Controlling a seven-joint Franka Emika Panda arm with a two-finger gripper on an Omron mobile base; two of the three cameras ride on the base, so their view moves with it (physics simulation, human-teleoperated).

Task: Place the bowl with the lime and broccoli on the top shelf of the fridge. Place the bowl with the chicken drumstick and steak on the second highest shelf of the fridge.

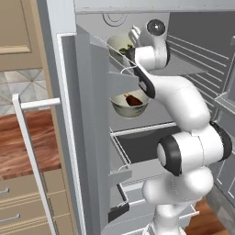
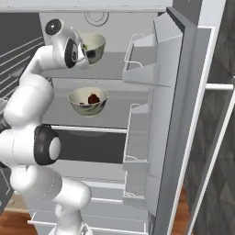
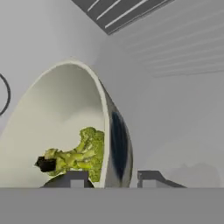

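Fingers [image 3: 76, 178] stand one on each side of the rim of the bowl with the lime and broccoli [image 3: 57, 127], one tip inside the wall and one outside, but they are open and have let go of the bowl. Seen from the right base, this bowl [image 2: 93, 46] rests on the top shelf [image 2: 114, 72] of the fridge [image 2: 193, 92], near its back wall. From the hand, the bowl looks tilted, and the broccoli [image 3: 83, 153] lies low against the wall beside a small dark piece, maybe the lime.

Below the top shelf, the second bowl [image 2: 88, 102] with the dark meat already sits on the next shelf.

To finish well, I think the hand should keep its fingers open and draw back slowly, clear of the rim. Tipping the bowl could roll the vegetables out.
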